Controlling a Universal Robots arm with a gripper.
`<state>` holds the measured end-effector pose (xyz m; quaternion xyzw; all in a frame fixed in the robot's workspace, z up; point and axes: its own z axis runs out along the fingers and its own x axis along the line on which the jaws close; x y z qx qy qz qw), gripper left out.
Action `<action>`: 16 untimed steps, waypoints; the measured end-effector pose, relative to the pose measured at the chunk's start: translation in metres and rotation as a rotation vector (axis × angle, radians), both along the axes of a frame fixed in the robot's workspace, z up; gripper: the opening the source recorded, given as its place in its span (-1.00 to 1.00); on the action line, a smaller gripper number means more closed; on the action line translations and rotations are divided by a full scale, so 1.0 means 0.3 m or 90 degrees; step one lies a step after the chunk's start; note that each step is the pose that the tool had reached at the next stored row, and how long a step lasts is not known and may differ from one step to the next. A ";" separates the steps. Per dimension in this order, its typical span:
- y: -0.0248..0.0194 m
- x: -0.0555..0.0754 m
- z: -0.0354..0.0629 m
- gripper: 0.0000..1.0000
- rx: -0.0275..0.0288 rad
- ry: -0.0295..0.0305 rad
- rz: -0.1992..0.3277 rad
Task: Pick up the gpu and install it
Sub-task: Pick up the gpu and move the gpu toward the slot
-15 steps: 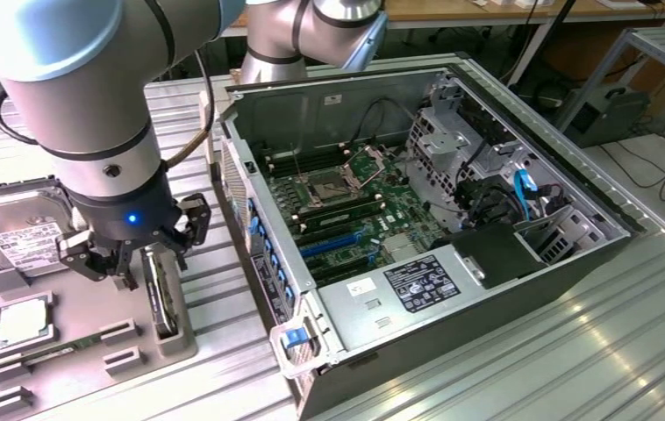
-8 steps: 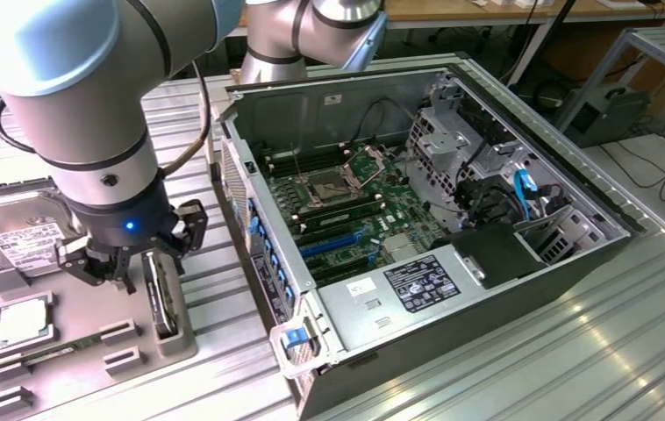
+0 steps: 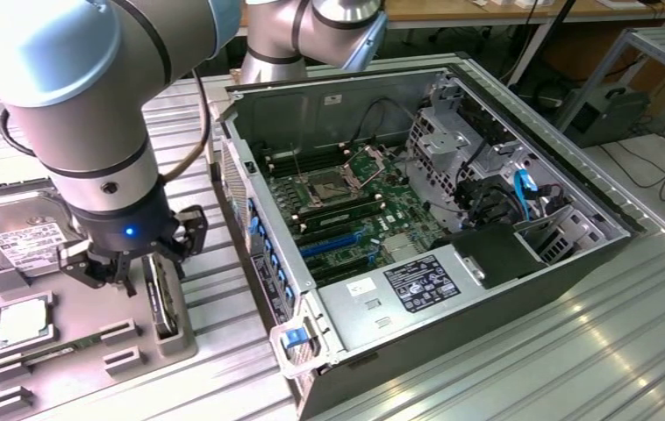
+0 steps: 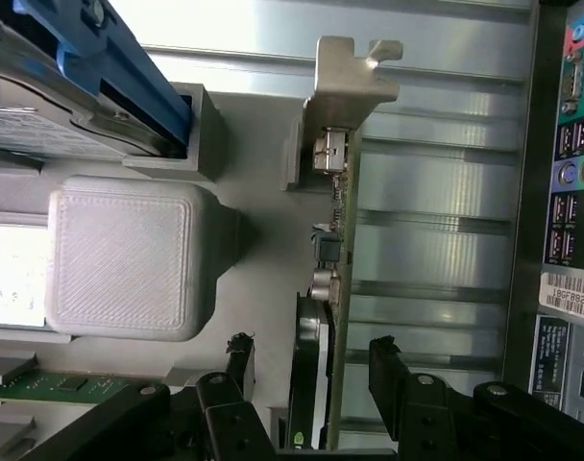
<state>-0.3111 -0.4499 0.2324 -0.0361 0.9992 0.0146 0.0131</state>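
Black gpu (image 4: 332, 240) on edge in grey holder (image 4: 263, 192), long axis alongside computer case (image 3: 309, 105), open gripper (image 4: 311, 346) straddling it

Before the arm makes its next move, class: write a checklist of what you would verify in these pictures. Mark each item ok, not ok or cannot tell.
1. Tool open: ok.
2. Fingers one on each side of the gpu, gaps showing on both sides: ok.
3. Gpu standing on edge in its tray slot, bracket end away from the tool: ok.
4. Case side open, board exposed: ok.
5. A free slot on the board for the gpu: cannot tell.
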 end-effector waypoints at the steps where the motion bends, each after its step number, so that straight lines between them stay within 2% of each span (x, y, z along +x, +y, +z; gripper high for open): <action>1: 0.000 0.000 -0.002 0.20 0.0000 0.0000 0.000; 6: -0.001 -0.003 -0.018 0.20 0.0000 0.0000 -0.001; 16: -0.001 -0.003 -0.020 0.20 0.0000 0.0000 -0.002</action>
